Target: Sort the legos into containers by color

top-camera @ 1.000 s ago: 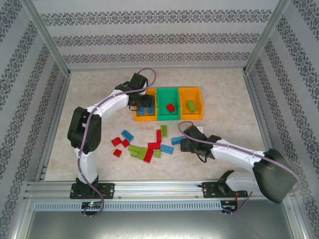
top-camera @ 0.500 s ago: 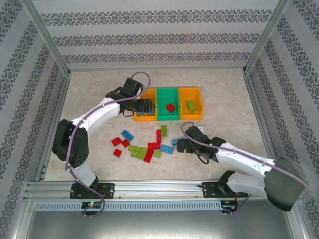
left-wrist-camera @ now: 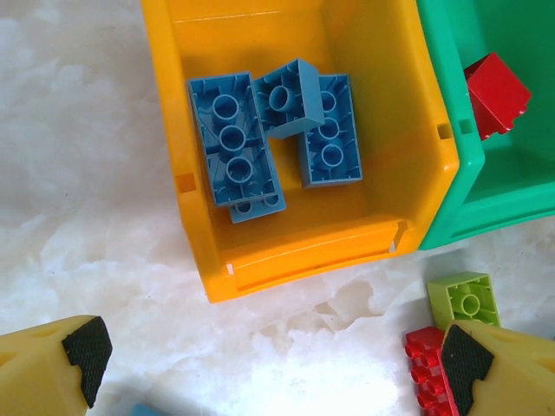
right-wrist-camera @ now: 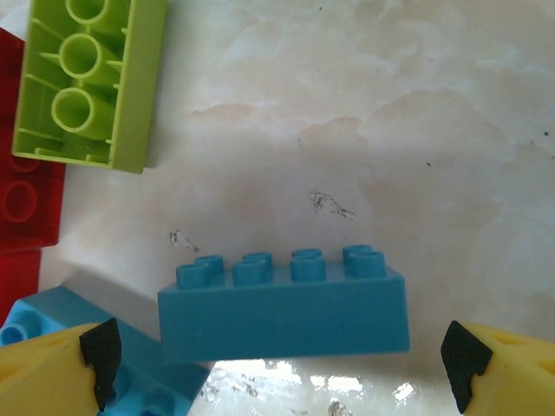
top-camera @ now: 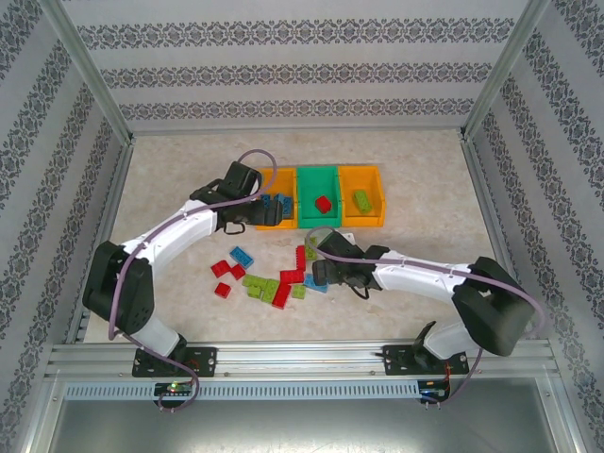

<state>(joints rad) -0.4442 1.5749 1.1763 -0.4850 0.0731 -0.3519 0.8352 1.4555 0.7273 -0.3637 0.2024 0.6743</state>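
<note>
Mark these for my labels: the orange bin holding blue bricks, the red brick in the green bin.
Orange bin [left-wrist-camera: 303, 260]: left wrist view, near front wall.
Red brick [left-wrist-camera: 496, 94]: left wrist view, top face.

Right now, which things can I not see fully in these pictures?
1. Left wrist view: a blue brick in the orange bin lies mostly under a longer blue one.
2. Left wrist view: a red brick is cut off by the bottom edge and a pincer finger.
3. Right wrist view: a light blue brick is cut off by the lower left corner.
</note>
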